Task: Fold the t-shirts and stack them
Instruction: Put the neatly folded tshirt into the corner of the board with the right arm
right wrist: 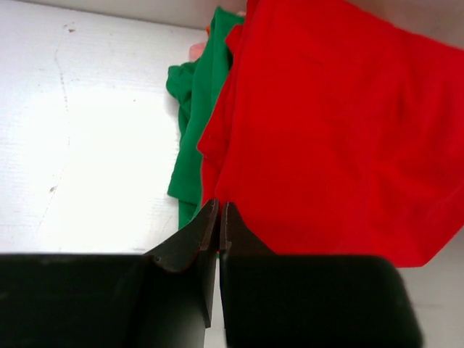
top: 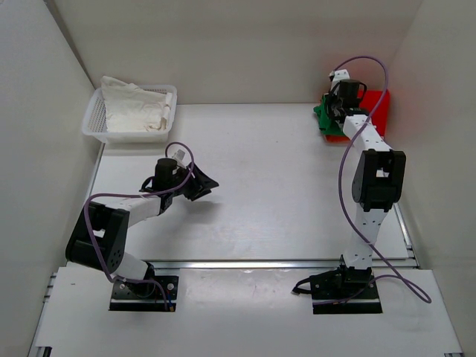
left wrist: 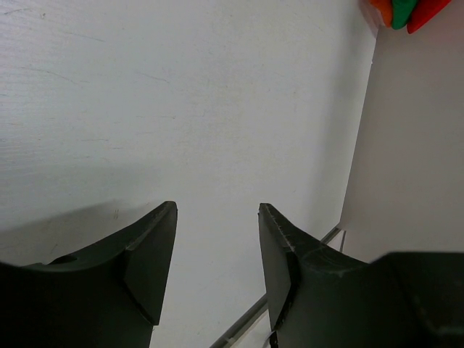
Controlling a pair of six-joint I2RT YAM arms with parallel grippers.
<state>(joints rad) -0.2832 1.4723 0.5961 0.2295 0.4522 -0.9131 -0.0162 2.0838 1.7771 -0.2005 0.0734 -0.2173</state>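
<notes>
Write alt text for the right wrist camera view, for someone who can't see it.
The right gripper, jaws shut, meets the near edge of a red t-shirt that lies over a green t-shirt on a white table. Whether it pinches any fabric cannot be told.

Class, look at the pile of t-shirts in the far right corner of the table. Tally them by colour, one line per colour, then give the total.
Red t-shirt: 1
Green t-shirt: 1
Orange t-shirt: 1
Total: 3
</notes>
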